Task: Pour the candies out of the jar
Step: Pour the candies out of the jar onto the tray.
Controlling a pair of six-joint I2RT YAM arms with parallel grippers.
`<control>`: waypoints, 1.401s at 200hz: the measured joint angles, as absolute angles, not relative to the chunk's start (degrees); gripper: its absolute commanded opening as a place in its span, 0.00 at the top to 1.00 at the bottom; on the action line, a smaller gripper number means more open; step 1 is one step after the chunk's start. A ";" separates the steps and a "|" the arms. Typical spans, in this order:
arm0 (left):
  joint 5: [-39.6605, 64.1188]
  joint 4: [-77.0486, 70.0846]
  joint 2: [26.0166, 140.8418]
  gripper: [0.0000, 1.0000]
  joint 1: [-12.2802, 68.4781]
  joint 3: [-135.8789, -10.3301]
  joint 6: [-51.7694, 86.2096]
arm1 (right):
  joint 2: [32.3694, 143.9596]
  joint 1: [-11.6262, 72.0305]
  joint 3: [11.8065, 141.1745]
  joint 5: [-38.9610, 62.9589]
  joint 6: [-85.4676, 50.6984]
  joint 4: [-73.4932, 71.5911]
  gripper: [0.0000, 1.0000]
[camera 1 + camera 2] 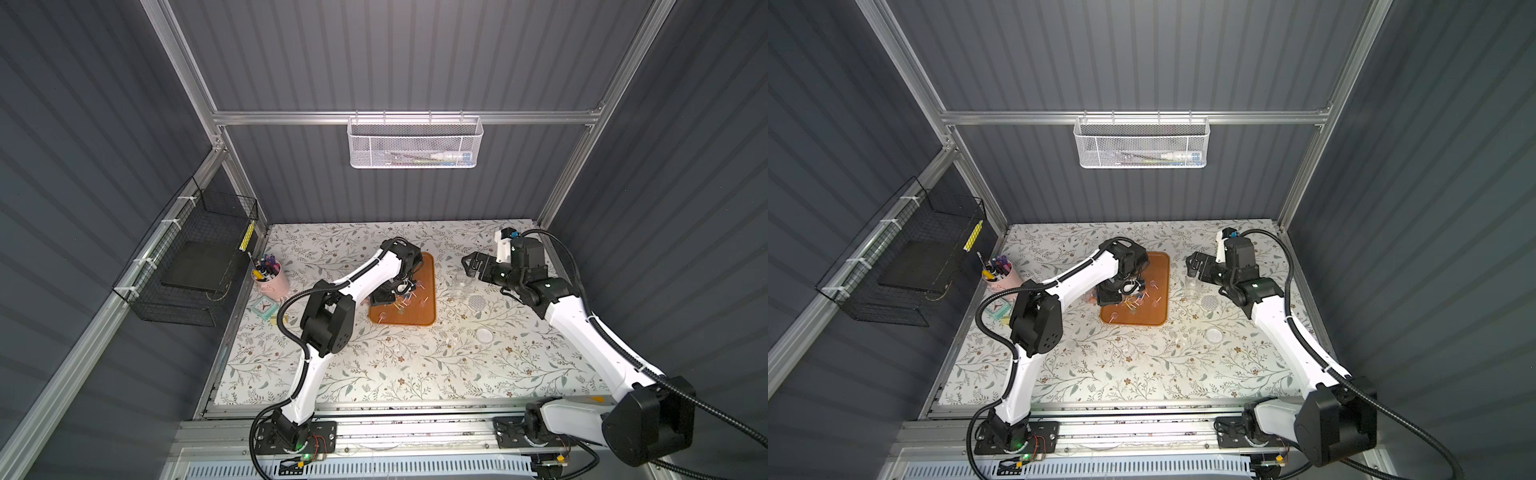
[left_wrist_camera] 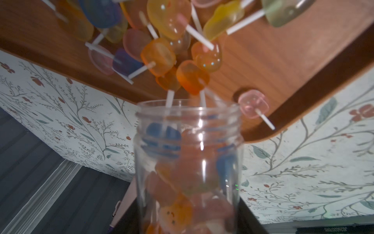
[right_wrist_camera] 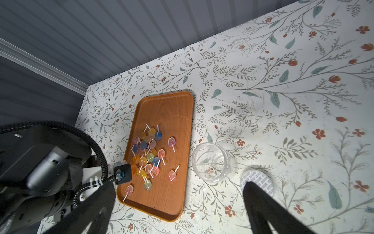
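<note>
Holding the jar (image 2: 188, 162) clenched between its jaws, the left gripper (image 1: 384, 297) hangs over the left edge of the tray (image 3: 168, 113). Tray lies mid-bench (image 1: 374, 374), nearer the far edge

Jar vs. jaws: body sits back toward the wrist, open mouth points away from the jaws and down at the tray floor. The wrist view shows little of the jaws themselves

Candies (image 3: 147, 156):
- main heap on the tray, left of its middle, just past the jar mouth
- more inside the jar, blurred through the clear wall: orange, pink, blue
- two white sticks cross the jar rim
- singles apart from the heap: one pink by the tray's near-left corner, a few pink ones toward its right edge

Right gripper (image 1: 467, 266): jaws released and spread wide, nothing between them. It hovers over the bench off the tray's right edge, above an empty jar (image 3: 212, 162). That one stands upright, mouth up, just beside the tray's right edge, not touching it

Patterned lid (image 3: 257, 178) lies flat near the empty jar, on the side away from the tray; one right finger hides part of it in the wrist view
</note>
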State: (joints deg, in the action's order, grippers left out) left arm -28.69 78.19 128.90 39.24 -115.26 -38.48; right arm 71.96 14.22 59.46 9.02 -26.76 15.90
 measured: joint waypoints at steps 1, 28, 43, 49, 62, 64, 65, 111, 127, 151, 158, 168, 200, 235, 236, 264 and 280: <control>-28.75 78.19 129.03 1.00 39.24 -115.39 -38.54 | 71.96 14.22 59.44 9.02 -26.76 15.90 0.01; -30.06 77.34 129.99 1.00 39.24 -117.38 -40.56 | 71.85 14.22 58.46 8.99 -26.94 15.66 0.01; -30.85 76.75 130.28 1.00 39.24 -119.26 -42.04 | 71.72 14.22 57.82 8.99 -27.00 15.66 0.01; -31.29 76.44 130.69 1.00 39.24 -120.46 -42.78 | 71.66 14.22 57.69 8.99 -27.00 15.66 0.01; -32.25 75.90 131.94 1.00 39.22 -123.13 -44.64 | 71.61 14.22 57.65 9.02 -27.05 15.66 0.01; -32.34 75.90 132.11 1.00 39.22 -123.46 -44.80 | 71.61 14.22 57.65 9.02 -27.07 15.66 0.01; -32.45 75.88 132.31 1.00 39.24 -123.76 -44.99 | 71.59 14.22 57.65 9.02 -27.05 15.66 0.01; -37.76 71.35 135.39 1.00 39.24 -124.14 -54.13 | 70.17 14.22 57.65 9.02 -27.49 15.62 0.01; -39.83 67.29 135.39 1.00 39.24 -123.63 -58.37 | 69.89 14.22 57.65 9.06 -27.66 15.46 0.01; -40.40 62.96 135.39 1.00 39.20 -123.63 -69.52 | 69.89 14.22 57.65 9.50 -28.05 15.42 0.01; -40.34 61.95 135.39 1.00 39.20 -123.63 -72.05 | 69.89 14.22 57.65 9.63 -28.08 15.38 0.01; -40.23 60.77 135.39 1.00 39.20 -123.68 -75.11 | 69.89 14.22 57.65 9.76 -28.12 15.38 0.01; -38.92 58.61 135.37 1.00 39.24 -123.68 -81.76 | 69.89 14.22 57.65 10.11 -28.32 15.14 0.01; -38.61 55.96 135.31 1.00 39.24 -123.61 -85.14 | 69.89 14.22 57.65 10.37 -28.51 14.74 0.01; -38.61 55.86 135.28 1.00 39.24 -123.59 -85.19 | 69.89 14.22 57.65 10.37 -28.51 14.74 0.01; -39.00 51.35 133.69 1.00 39.24 -121.03 -87.66 | 69.91 14.22 57.65 10.72 -28.56 14.63 0.01; -39.11 48.73 131.68 1.00 39.24 -118.67 -89.67 | 69.91 14.22 57.65 10.76 -28.67 14.63 0.01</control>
